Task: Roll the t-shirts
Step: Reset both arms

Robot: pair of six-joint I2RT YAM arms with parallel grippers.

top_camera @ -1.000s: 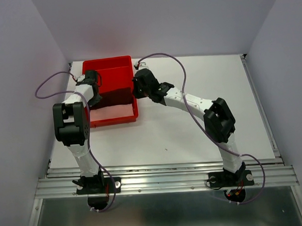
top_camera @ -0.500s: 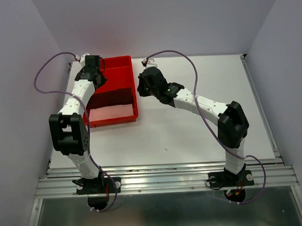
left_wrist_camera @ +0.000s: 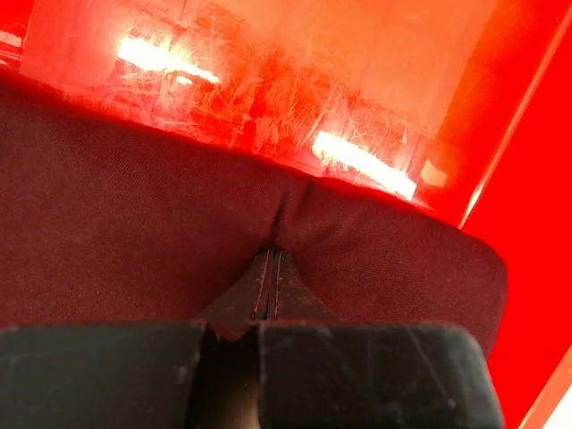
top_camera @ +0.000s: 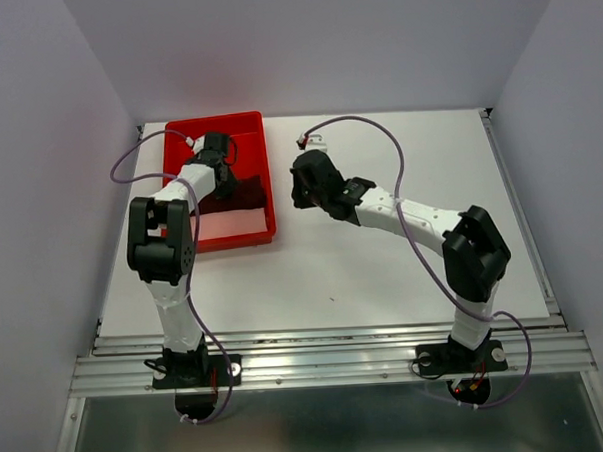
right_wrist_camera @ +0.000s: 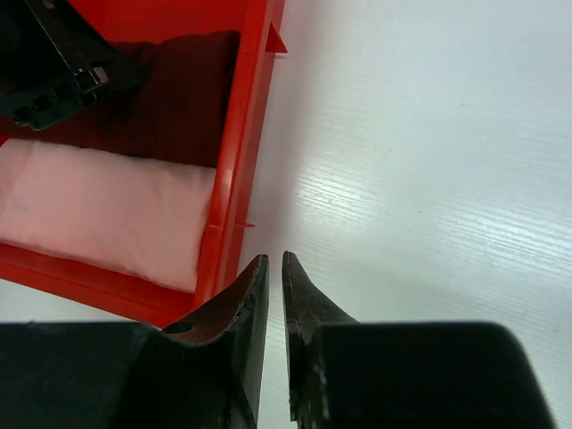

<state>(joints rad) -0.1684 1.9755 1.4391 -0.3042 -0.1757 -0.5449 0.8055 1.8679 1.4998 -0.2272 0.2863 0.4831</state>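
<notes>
The dark maroon t-shirt (top_camera: 242,195) lies rolled across the middle of the red tray (top_camera: 239,125). It fills the left wrist view (left_wrist_camera: 134,232) and shows in the right wrist view (right_wrist_camera: 183,107). My left gripper (top_camera: 223,181) reaches into the tray from the back. Its jaws are shut with no cloth between them, and the tips (left_wrist_camera: 271,254) press into a pucker in the shirt. My right gripper (top_camera: 297,196) is over the bare table just right of the tray's right wall (right_wrist_camera: 239,161). Its jaws (right_wrist_camera: 274,257) are all but shut and empty.
A pale pink rolled cloth (top_camera: 226,224) lies in the tray's near part, against the maroon roll; it also shows in the right wrist view (right_wrist_camera: 98,210). White table (top_camera: 404,272) spreads to the right and front. Grey walls enclose the left, back and right sides.
My left gripper swung from the maroon shirt's left end, over the back part of the tray's inside, back onto the shirt farther right. My right gripper drew back slightly right, away from the tray wall.
</notes>
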